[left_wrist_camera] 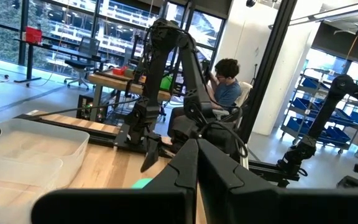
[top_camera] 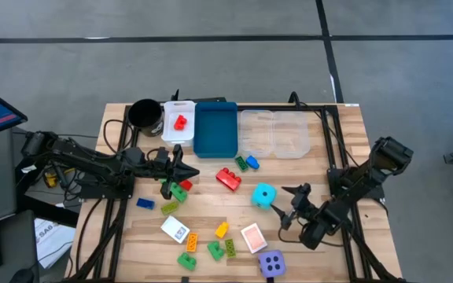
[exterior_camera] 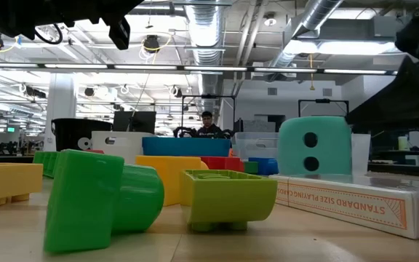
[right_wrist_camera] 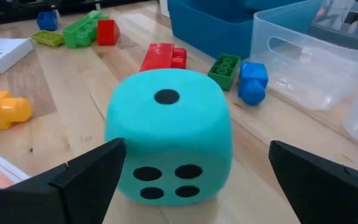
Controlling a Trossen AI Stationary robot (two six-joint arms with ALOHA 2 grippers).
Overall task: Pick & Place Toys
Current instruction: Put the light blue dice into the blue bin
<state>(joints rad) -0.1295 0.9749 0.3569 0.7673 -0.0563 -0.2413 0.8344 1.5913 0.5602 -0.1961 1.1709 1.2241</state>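
On the table: two foam dice, one cyan die (top_camera: 263, 195) and one purple die (top_camera: 271, 262). Two cards (top_camera: 174, 229). Four trays: white tray (top_camera: 178, 132), blue tray (top_camera: 215, 130), two clear trays (top_camera: 275, 134). One black cup (top_camera: 144, 115).

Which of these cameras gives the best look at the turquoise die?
The right wrist view: the cyan die fills the picture between the open right gripper, its dots plain. The high view shows it small, from above. The low view shows it behind a card box. The left wrist view shows perhaps a sliver.
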